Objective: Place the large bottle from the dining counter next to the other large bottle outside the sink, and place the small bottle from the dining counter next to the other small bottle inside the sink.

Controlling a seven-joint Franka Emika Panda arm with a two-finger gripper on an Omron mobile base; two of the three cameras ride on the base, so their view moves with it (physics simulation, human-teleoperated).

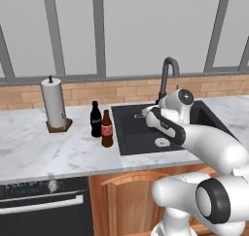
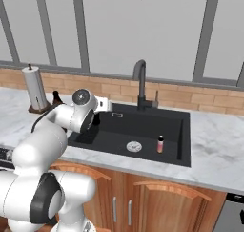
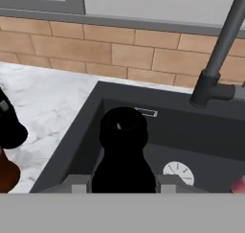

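My gripper (image 3: 122,185) is shut on the small bottle (image 3: 123,153), a dark one with a black cap, and holds it upright over the left part of the black sink (image 3: 191,126). The other small bottle (image 2: 160,144), pinkish, stands in the sink (image 2: 143,126) right of the drain. On the marble worktop left of the sink (image 1: 131,143), the brown large bottle (image 1: 107,129) stands close beside the black other large bottle (image 1: 96,118). Both also appear at the left edge of the hand view, brown (image 3: 5,172) and black (image 3: 10,127). The dining counter is out of view.
A tall dark faucet (image 1: 168,70) rises behind the basin, against the brick backsplash. A paper towel holder (image 1: 54,106) stands on the worktop at the far left. A round drain (image 2: 134,146) sits in the basin floor. An oven front (image 1: 44,206) is below the worktop.
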